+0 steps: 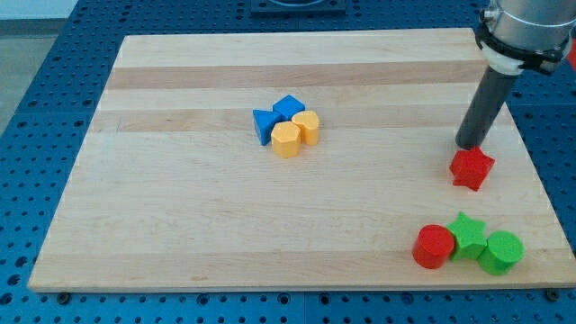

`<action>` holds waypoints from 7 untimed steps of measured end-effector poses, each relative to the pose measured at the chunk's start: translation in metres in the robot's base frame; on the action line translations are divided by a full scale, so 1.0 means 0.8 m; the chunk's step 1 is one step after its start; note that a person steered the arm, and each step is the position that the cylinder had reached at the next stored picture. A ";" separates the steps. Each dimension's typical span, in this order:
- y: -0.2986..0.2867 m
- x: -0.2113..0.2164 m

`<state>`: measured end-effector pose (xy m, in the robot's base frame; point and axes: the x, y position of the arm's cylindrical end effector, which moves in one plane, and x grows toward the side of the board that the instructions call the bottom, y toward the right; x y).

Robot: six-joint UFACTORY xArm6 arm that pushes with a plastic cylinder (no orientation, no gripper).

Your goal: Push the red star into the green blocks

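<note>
My tip (467,144) sits just above the red star (472,168) at the bench's (180,225) right side, touching or nearly so. There is no gripper, only the rod. Below lie the green star (467,233) and green cylinder (500,252), touching, with a red cylinder (434,246) alongside.

The arm (526,31) is cut off by the view's top and right edges. The red star (472,168) hides my tip's very end (467,147).
</note>
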<state>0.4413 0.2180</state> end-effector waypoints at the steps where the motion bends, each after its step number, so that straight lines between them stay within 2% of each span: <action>1: 0.009 0.032; 3: -0.004 0.043; 5: -0.029 0.092; 7: -0.030 0.099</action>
<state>0.5205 0.1938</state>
